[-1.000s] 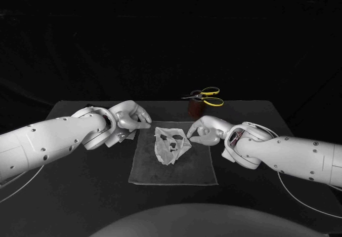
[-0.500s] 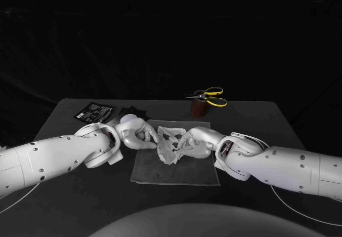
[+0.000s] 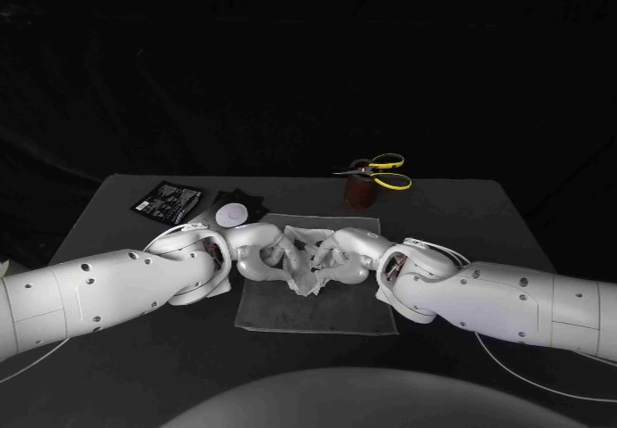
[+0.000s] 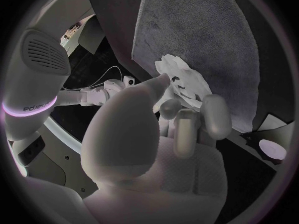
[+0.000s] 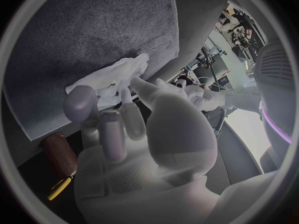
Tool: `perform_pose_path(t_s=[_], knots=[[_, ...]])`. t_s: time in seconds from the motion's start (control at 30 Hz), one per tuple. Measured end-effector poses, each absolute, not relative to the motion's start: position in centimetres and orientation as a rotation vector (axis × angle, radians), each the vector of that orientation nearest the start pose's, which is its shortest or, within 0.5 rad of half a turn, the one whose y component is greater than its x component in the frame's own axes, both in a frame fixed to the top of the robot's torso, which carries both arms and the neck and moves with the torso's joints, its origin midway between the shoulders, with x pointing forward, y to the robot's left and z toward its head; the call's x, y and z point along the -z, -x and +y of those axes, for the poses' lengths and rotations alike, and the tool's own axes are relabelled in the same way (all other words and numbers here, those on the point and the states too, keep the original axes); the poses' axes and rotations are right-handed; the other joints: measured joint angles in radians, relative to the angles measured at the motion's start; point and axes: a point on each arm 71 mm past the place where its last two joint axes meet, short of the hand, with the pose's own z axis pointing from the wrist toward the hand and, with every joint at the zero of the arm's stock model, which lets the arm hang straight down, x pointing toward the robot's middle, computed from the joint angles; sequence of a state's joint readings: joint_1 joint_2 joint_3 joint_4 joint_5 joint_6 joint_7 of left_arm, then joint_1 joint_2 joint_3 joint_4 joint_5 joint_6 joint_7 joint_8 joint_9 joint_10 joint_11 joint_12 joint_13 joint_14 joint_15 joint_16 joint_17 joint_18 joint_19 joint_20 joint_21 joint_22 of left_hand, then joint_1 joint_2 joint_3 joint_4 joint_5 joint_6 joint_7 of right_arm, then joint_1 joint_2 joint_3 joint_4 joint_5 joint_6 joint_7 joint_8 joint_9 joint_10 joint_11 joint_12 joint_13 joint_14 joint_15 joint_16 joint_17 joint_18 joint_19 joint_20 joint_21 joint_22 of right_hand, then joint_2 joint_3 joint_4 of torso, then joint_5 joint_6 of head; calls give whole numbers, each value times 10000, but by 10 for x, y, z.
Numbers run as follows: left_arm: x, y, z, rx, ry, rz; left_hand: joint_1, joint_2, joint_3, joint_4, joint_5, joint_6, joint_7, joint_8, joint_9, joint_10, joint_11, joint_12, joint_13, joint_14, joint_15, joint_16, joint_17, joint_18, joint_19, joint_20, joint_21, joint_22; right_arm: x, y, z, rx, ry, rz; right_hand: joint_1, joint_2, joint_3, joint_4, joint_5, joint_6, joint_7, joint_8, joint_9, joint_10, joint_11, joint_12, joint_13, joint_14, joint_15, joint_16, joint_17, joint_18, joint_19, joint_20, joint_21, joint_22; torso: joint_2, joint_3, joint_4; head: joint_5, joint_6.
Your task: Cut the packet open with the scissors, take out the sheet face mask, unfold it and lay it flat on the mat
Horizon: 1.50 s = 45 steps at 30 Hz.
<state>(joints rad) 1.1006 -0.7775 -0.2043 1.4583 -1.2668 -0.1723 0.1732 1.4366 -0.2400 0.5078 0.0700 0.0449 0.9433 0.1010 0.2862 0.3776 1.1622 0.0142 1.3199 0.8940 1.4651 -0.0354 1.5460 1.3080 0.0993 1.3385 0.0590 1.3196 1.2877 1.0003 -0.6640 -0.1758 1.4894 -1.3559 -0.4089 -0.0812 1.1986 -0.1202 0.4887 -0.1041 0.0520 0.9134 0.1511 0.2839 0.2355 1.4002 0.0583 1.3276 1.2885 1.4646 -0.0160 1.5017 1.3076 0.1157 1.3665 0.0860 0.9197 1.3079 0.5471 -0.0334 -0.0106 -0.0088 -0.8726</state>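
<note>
Moved in toward the middle since a second ago: the left hand [image 3: 264, 252] and the right hand [image 3: 345, 254], from well apart to almost touching. Packet [image 3: 168, 201] now out in the open at upper left, no longer hidden by the left arm.

Between the hands, at the middle of the frame: the sheet face mask [image 3: 306, 267], bunched up and not yet flat, held up in the air above the mat [image 3: 315, 312]. Fingers of both hands curled in at the mask's sides and touching it. Cannot tell whether both are really pinching it or one is only resting there. Scissors [image 3: 380, 169] up in a brown holder [image 3: 357, 193], above and right of the middle, well away from the hands.

Probably very light, thin, soft and floppy. Maybe wet and slippery too. Easy to rip near the eye holes. Best to pinch the outer edges, one on each side, away from the holes. Then pull apart slowly and gently, and lay flat on the mat.
</note>
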Motion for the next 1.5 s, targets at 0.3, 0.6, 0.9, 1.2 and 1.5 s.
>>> perform_pose_path(t_s=[0.3, 0.6, 0.9, 1.2, 1.5], knots=[[305, -433, 166, 9524, -3006, 20111, 0, 0, 68, -68, 0, -213, 40, -209, -143, -1, 1, 74, 95, -1, 0, -1, 0, -1, -1, 0, 39, 54, 320, -415, -118, -8381, 869, 19364, -79, 5, -120, 119, 0, -33, 30, -97, -21, -2, 0, -1, -2, 0, 0, -1, 7, -6, -2, 1, -49, -6, 32, -12, 9, -1, 0], [308, -435, 165, 9314, -3295, 20098, 42, 43, 96, -95, 0, -213, 40, -256, -171, 40, 32, 193, 380, -1, 1, -2, 0, 0, 72, 1, 146, 140, 322, -414, -117, -8354, 860, 19671, -168, 95, -226, 226, 0, -16, 12, -97, -20, -8, -4, 25, -2, 0, 0, -4, 7, -10, -3, 1, -98, -3, 52, -18, 1, -10, 0], [309, -435, 167, 9116, -3479, 20197, 42, 43, 124, -124, 0, 200, -13, -169, -185, 196, -51, 332, 647, -1, 1, -3, 0, 0, 92, 21, 186, 188, 322, -412, -118, -8383, 878, 19867, -168, 95, -269, 269, 0, 212, -66, -97, 10, -12, -8, 47, 70, 0, 1, 27, 0, -16, -4, 2, -98, 2, 63, -18, 2, -24, 0], [311, -436, 166, 8984, -3637, 20323, 42, 43, 124, -124, 0, 240, 23, -169, -187, 196, -50, 334, 666, -1, 2, 36, 0, -156, 144, 2, 214, 209, 322, -411, -117, -8445, 904, 19934, -222, 150, -310, 310, 0, 253, -105, -97, 20, -14, -10, 47, 78, 0, 0, 27, -3, -23, -4, 2, -98, 0, 84, -13, 2, -29, 0], [311, -436, 163, 8971, -3733, 20366, 34, 143, 124, -123, 0, 299, 12, -169, -199, 230, -15, 388, 765, -2, 2, 36, 0, -155, 216, 2, 301, 208, 323, -411, -117, -8450, 895, 19967, 60, 432, -295, 295, 0, 588, -207, 67, 96, 44, -68, 118, 133, -1, 1, 22, 1, -31, -5, 2, -98, -6, 92, -11, 6, -41, 0]])
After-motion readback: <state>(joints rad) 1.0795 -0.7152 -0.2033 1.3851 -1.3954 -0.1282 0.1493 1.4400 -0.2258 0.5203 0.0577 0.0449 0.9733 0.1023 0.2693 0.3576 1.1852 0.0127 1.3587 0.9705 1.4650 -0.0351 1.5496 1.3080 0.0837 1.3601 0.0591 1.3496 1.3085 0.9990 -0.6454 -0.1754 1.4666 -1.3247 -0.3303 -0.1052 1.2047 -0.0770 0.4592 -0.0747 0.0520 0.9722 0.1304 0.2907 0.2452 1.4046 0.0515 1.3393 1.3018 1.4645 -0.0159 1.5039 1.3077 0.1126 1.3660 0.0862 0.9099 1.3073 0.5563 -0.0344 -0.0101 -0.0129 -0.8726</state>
